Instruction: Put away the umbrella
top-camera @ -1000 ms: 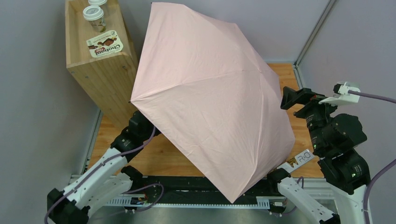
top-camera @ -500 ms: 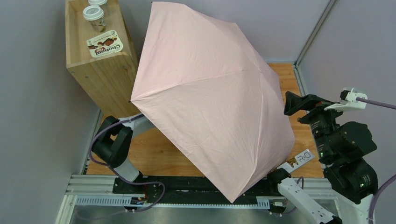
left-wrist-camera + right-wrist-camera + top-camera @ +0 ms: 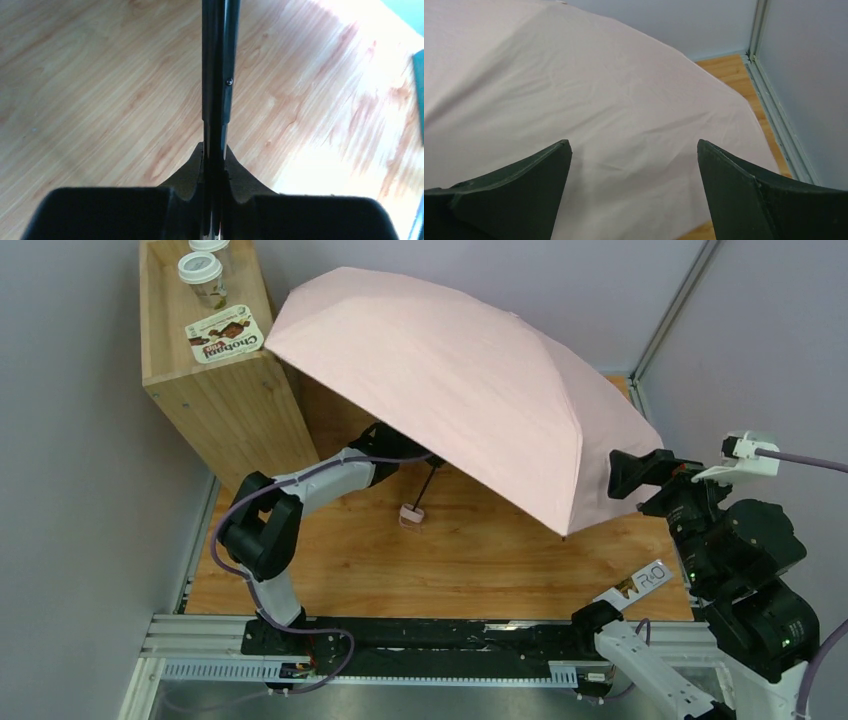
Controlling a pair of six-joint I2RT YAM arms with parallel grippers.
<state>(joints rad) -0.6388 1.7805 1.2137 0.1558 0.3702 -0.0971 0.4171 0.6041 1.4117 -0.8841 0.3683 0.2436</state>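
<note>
The umbrella point(image 3: 460, 390) is open, its pale pink canopy tilted over the middle and back of the table. Its black shaft point(image 3: 430, 478) slants down to a handle end with a thin pink strap point(image 3: 410, 513) near the wood. My left gripper point(image 3: 392, 447) reaches under the canopy's left side. In the left wrist view that gripper point(image 3: 214, 150) is shut on the black shaft point(image 3: 218, 75). My right gripper point(image 3: 630, 472) stands open at the canopy's right edge. In the right wrist view it point(image 3: 634, 145) has only pink fabric point(image 3: 574, 90) ahead of its fingers.
A tall wooden box point(image 3: 215, 400) stands at the back left, touching the canopy's edge, with lidded cups point(image 3: 203, 275) and a snack packet point(image 3: 225, 337) on top. Grey walls close the back and right. The wooden tabletop point(image 3: 450, 560) shows below the canopy.
My left arm swung in under the umbrella and shut on its shaft. The canopy rose off the table's front edge and tipped toward the back. The right gripper barely moved.
</note>
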